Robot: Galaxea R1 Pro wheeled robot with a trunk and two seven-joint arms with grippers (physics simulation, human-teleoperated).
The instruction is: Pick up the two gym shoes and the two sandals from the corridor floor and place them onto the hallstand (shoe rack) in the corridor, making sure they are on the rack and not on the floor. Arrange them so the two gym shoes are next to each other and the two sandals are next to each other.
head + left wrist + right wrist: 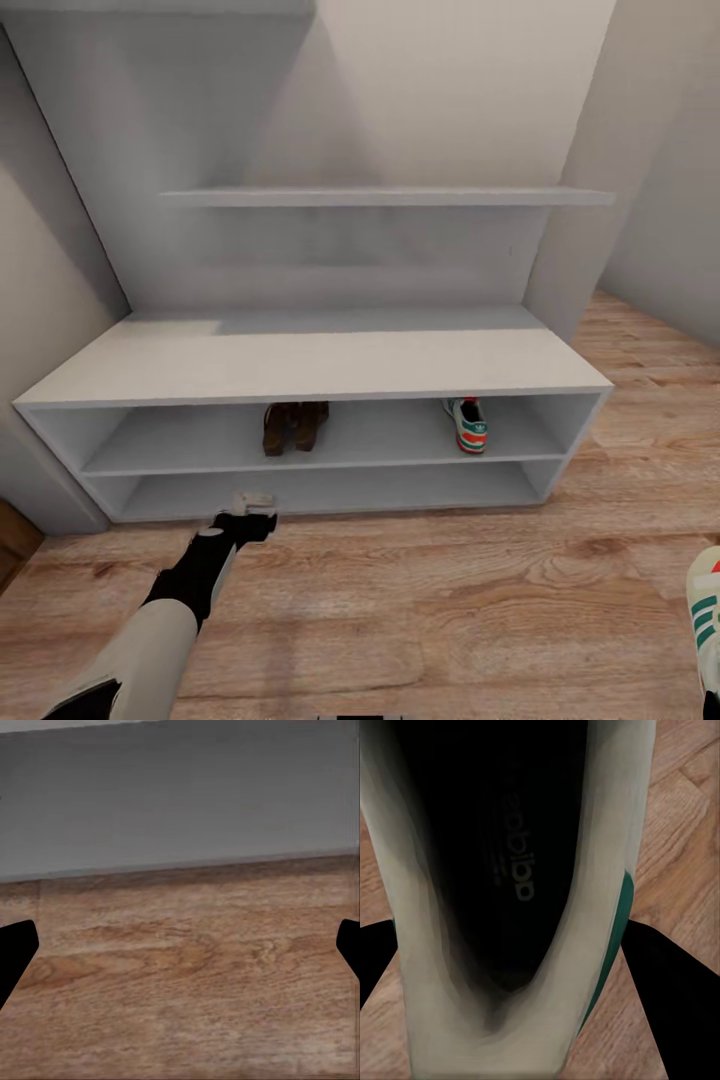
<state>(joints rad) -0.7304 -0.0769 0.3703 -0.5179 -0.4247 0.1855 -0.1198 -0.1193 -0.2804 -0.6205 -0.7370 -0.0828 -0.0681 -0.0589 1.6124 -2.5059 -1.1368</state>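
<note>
We see our right claw [510, 967] pinching a sneaker [706, 610] at two o'clock, heel toward us; its mate [466, 424] waits on the rack [300, 365] at one o'clock; left claw [254, 503] spread, empty.

A pale beige wall [450, 90] stood well beyond the left gripper [252, 503], far ahead of it and rising above it. A grey wall [670, 200] ran off to that gripper's right, well apart from it and meeting the beige one at a corner. Another light wall [35, 260] closed in on the gripper's left side. Low down and further left of the gripper, a brown wooden edge [12, 545] showed, cut off so that its kind could not be told.
</note>
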